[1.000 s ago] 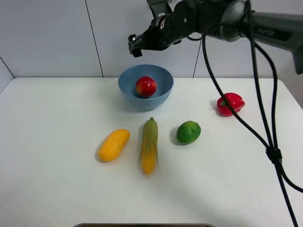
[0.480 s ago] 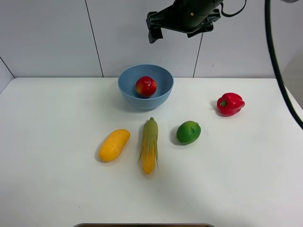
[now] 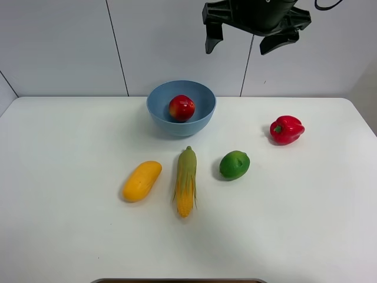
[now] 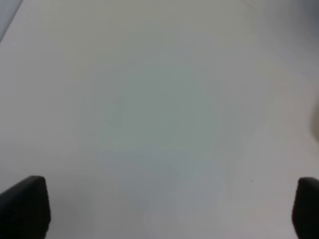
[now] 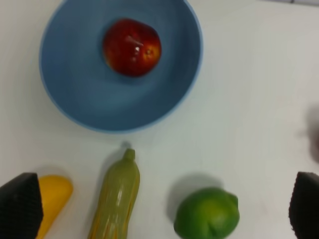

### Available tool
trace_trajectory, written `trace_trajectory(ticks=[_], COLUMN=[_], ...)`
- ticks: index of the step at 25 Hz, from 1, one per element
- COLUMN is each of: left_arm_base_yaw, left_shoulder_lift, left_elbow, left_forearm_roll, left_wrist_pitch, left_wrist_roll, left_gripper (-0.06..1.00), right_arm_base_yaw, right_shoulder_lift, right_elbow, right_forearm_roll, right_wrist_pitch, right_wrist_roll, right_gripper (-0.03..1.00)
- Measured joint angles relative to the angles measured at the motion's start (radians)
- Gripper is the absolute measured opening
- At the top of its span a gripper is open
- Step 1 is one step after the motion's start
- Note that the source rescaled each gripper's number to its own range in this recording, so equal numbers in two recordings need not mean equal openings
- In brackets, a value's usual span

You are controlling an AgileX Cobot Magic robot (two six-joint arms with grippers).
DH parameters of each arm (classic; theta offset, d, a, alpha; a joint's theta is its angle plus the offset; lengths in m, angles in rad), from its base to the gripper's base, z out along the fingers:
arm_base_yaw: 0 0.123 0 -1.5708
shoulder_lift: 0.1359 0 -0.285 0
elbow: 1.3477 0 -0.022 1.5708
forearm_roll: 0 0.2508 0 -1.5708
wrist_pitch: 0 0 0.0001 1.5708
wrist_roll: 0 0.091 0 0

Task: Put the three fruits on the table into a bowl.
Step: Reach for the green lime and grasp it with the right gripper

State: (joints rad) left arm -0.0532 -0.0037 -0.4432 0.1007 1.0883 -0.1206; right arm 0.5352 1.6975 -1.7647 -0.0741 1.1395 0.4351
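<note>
The left gripper has its jaws spread wide and grips nothing; between them lies only bare white table. The right gripper hangs high above the table, its jaws also spread wide and empty.

Far below these jaws, the mango lies on the table off to their left, and in the wrist view one fingertip partly hides it. The corn cob lies beside it, under the gap between the jaws. The bowl stands past the fingertips with the apple inside. The lime rests on the table beneath the gap too, just beside the cob. The red bell pepper sits well apart, out toward the right-hand jaw.
</note>
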Motion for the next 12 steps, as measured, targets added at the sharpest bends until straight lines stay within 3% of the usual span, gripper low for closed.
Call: trace_trajectory(ticks=[6, 12], left_arm_base_yaw=[0.0, 0.0], left_shoulder_lift=[0.0, 0.0], left_elbow=[0.0, 0.0], left_forearm_roll=[0.0, 0.0], left_wrist_pitch=[0.0, 0.0], left_wrist_roll=[0.0, 0.0], left_gripper=[1.0, 1.0], right_arm_base_yaw=[0.002, 0.002], right_shoulder_lift=[-0.101, -0.196], right_elbow=[0.174, 0.389], right_forearm_roll=[0.0, 0.0], right_wrist_pitch=[0.002, -0.104], right_wrist_roll=[0.103, 0.265], right_gripper=[1.0, 1.0])
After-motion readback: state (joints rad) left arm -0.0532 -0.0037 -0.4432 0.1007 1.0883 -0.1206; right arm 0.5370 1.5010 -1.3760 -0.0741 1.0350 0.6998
